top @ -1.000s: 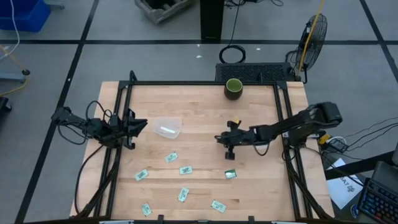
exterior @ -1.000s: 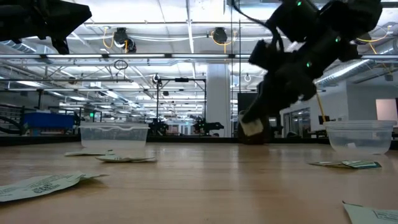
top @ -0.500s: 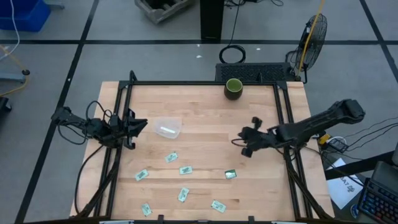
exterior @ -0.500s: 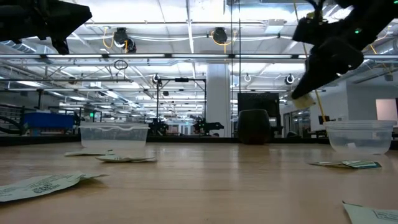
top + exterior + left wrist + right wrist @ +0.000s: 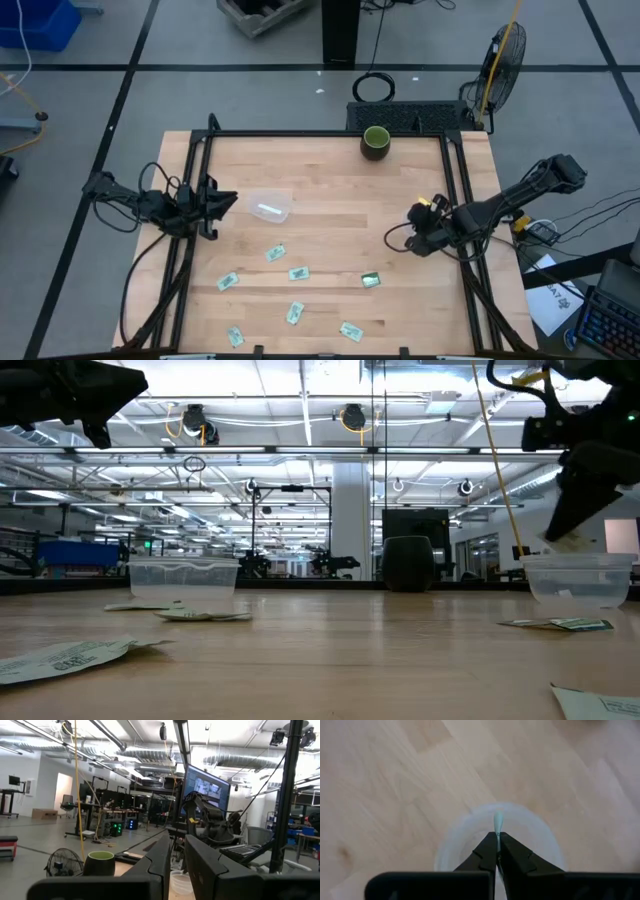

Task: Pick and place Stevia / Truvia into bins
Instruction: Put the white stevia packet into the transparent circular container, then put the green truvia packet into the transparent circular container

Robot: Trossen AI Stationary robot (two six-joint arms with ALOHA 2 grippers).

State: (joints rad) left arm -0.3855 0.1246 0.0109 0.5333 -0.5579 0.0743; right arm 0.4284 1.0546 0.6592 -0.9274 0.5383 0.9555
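My right gripper (image 5: 421, 226) hangs over the round clear bin (image 5: 451, 840) near the table's right side, shut on one pale Stevia sachet (image 5: 497, 821) seen edge-on. In the low view the sachet (image 5: 566, 544) hangs just above that bin (image 5: 580, 578). Several more sachets (image 5: 298, 272) lie flat on the wood toward the near edge. The squarish clear bin (image 5: 268, 207) stands left of centre. My left gripper (image 5: 222, 203) waits at the left edge, raised, with a narrow gap between its fingers (image 5: 165, 855) and nothing in them. My right gripper pinches the sachet's upper edge (image 5: 497, 833) between its two fingertips, coming from above and pointing steeply down. The sachet is lifted clear and hangs below the fingers over the round bin's mouth, its free end lowest.
A dark green cup (image 5: 375, 142) stands at the far edge. Black frame rails (image 5: 455, 190) run along both sides of the table. One sachet (image 5: 371, 281) lies near the round bin.
My right gripper has carried the sachet from the table's middle toward the right edge, rising a little. It has rolled and tipped as it went and now stands over the round bin. It has stayed shut on the sachet.
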